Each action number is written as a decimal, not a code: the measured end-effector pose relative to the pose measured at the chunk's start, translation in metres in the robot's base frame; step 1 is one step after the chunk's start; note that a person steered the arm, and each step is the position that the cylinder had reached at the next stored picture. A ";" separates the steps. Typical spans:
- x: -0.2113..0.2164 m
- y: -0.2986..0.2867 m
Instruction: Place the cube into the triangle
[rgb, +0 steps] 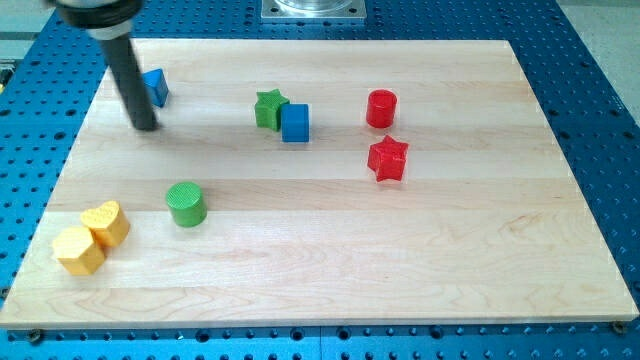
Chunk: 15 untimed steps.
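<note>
A blue cube (295, 123) sits on the wooden board (330, 250) near the view's top centre, touching a green star (269, 108) on its left. A blue triangle block (156, 87) lies near the view's top left, partly hidden behind my rod. My tip (145, 127) rests on the board just below and left of the blue triangle, far to the left of the blue cube.
A red cylinder (381, 108) and a red star (388, 159) stand right of the cube. A green cylinder (186, 204) is at the left centre. A yellow heart (108, 222) and a yellow hexagon block (78, 250) touch at the bottom left.
</note>
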<state>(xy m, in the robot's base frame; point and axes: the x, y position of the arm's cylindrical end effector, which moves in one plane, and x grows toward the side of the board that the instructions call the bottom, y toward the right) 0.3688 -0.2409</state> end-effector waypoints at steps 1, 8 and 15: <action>-0.022 -0.001; -0.006 0.256; 0.024 0.082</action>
<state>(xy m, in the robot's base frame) 0.3929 -0.1590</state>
